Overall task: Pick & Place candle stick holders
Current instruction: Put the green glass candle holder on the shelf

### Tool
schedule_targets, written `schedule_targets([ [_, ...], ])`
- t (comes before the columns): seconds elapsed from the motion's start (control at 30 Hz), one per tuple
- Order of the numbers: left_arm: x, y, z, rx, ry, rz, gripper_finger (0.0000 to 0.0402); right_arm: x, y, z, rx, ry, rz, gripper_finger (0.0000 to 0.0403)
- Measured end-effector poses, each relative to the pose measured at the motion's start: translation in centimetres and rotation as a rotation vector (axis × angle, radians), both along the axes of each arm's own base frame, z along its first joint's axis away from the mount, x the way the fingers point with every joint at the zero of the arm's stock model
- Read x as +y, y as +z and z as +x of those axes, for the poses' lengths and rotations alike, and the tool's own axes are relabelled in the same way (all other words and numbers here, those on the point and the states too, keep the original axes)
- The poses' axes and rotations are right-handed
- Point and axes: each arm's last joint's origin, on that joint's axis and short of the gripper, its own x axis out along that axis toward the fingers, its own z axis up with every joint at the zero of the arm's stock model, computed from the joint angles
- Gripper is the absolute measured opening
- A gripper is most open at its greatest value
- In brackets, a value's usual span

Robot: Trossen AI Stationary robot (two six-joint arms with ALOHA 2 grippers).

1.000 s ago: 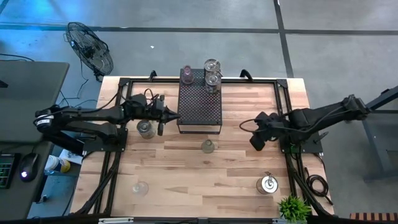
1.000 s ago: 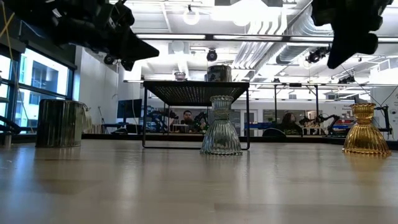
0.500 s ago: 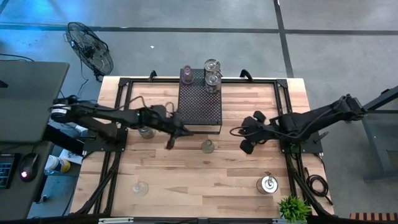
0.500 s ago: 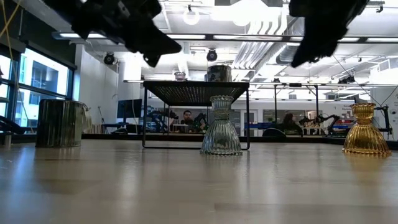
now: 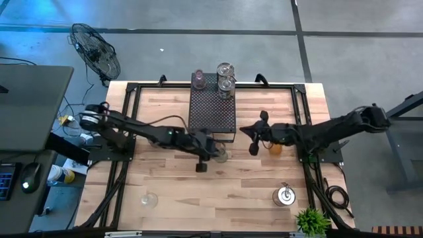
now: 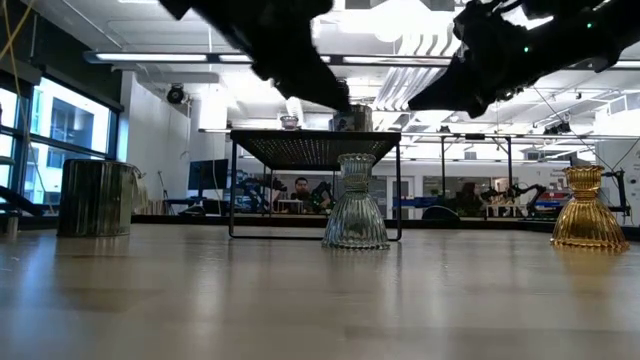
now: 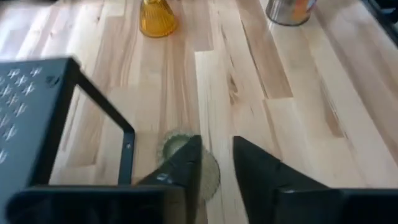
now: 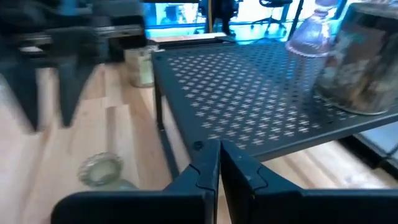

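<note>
Clear glass candle holder (image 5: 221, 156) is flanked above by the parted left gripper (image 7: 214, 163); the right gripper (image 8: 219, 163) is seen closed, empty.

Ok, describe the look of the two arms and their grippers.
Both arms are dark, slim and jointed, with black cables running along them. The left gripper has two black, wedge-shaped fingers; the right gripper has two black tapered fingers. No markings can be made out on either.

Clear ribbed holder (image 6: 355, 203) upright mid-table, amber holder (image 6: 587, 209) upright to its right, silvery cup (image 6: 97, 198) left, pinkish holder (image 5: 197, 79) and two silvery cans atop the rack (image 5: 212, 106)
</note>
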Motion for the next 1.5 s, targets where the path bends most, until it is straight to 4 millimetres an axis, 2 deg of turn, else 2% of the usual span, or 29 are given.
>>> schedule_targets([
  [0.17, -1.0, -1.0, 2.3, 0.111, 0.048, 0.067, 0.0138, -0.5, 0.0, 0.0, 0.013, 0.012, -0.036, 0.0002],
  [0.47, -1.3, -2.4, 4.6, 0.188, 0.110, 0.118, 0.0142, -0.4, 0.1, 0.1, 0.018, 0.072, -0.052, 0.0002],
  [0.67, -1.4, -3.1, 4.7, 0.227, 0.115, 0.110, 0.0138, -0.3, 0.1, 0.1, 0.019, 0.084, -0.069, 0.0001],
  [1.17, -1.3, -3.6, 4.6, 0.271, 0.042, 0.204, 0.0038, -0.3, 0.3, 0.2, 0.007, 0.088, -0.087, 0.0002],
  [1.33, -1.6, -3.0, 4.3, 0.258, 0.026, 0.204, 0.0026, -0.3, 0.3, 0.2, 0.008, 0.089, -0.088, 0.0001],
  [1.5, -1.4, -1.4, 3.1, 0.276, 0.017, 0.185, 0.0026, -0.3, 0.2, 0.2, 0.009, 0.089, -0.089, 0.0001],
])
